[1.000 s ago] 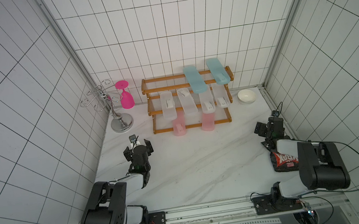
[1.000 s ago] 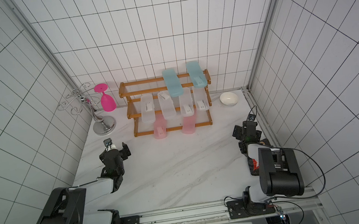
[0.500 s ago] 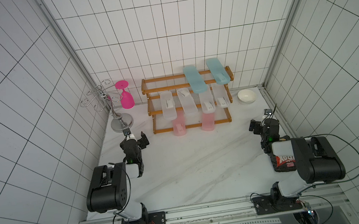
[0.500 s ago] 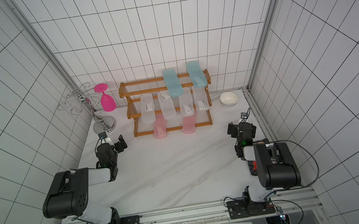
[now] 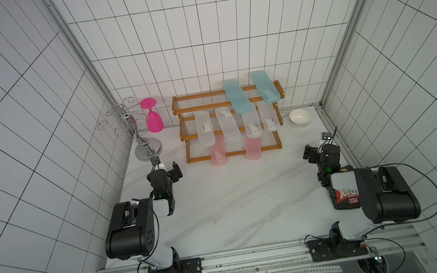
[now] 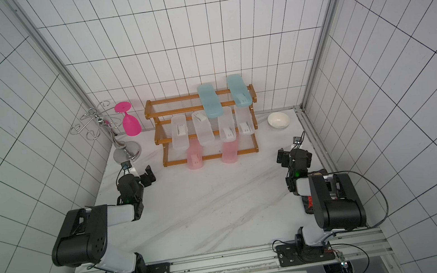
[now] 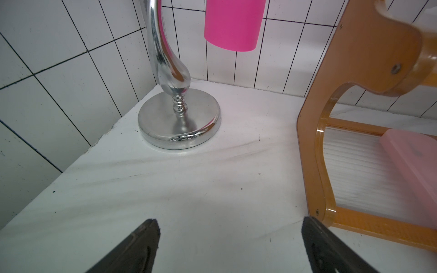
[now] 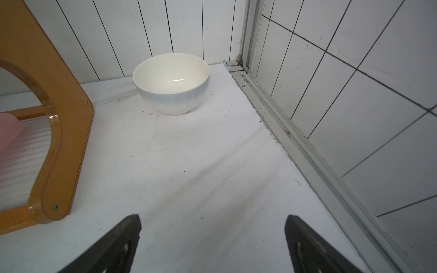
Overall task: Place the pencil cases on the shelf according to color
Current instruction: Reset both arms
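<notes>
The shelf (image 5: 199, 96) (image 6: 171, 101) stands at the back of the table. Two light blue pencil cases (image 5: 237, 96) (image 5: 263, 86) lie across its top tier. Several clear-frosted ones (image 5: 204, 129) lie on the middle tier, and two pink ones (image 5: 217, 153) (image 5: 253, 148) on the bottom tier. My left gripper (image 5: 166, 171) (image 7: 230, 224) is open and empty, low over the table off the shelf's left end (image 7: 314, 165). My right gripper (image 5: 320, 151) (image 8: 212, 222) is open and empty off the shelf's right end (image 8: 66, 132). A pink case (image 7: 411, 151) shows in the left wrist view.
A silver wire stand (image 5: 147, 150) (image 7: 179, 123) with a hanging pink goblet (image 5: 154, 120) stands left of the shelf, just ahead of my left gripper. A white bowl (image 5: 300, 117) (image 8: 171, 82) sits right of the shelf. A black and red snack bag (image 5: 345, 197) lies under my right arm.
Both arms have moved a little forward. Both grippers have shifted a little toward the back wall and stayed open and empty. The cases have not moved.
</notes>
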You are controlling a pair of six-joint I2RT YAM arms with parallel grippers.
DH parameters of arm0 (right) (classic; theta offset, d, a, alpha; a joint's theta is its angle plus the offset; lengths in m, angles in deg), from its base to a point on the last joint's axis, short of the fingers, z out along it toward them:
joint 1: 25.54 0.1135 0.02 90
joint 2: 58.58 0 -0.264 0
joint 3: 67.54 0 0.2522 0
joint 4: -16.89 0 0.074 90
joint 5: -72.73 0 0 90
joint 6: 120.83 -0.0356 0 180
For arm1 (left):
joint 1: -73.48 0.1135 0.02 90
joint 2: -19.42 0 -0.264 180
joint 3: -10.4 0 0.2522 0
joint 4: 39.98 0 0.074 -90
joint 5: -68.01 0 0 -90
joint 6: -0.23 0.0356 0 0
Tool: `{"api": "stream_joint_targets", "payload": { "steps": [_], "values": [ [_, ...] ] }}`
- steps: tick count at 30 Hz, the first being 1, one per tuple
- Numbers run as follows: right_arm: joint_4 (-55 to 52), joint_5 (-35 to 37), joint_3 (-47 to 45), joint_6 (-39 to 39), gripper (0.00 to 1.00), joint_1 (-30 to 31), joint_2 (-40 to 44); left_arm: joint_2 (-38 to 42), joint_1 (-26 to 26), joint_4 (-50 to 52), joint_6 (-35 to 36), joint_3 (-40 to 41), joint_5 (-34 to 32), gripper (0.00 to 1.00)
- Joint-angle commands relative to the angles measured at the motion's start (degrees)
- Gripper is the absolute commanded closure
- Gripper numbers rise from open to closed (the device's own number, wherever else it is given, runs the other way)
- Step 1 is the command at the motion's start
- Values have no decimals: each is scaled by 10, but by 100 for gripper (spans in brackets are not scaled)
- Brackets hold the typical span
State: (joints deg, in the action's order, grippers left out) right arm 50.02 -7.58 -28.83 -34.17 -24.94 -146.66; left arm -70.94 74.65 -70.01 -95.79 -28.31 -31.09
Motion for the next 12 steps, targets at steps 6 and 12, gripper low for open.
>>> {"api": "stream_joint_targets", "payload": {
  "steps": [6,12],
  "values": [
    [12,0,-10,4,1,-2,-1,7,-1,6,0,-16,7,2],
    [12,0,-11,4,1,-3,-1,11,-2,3,0,-11,8,2]
  ]
}}
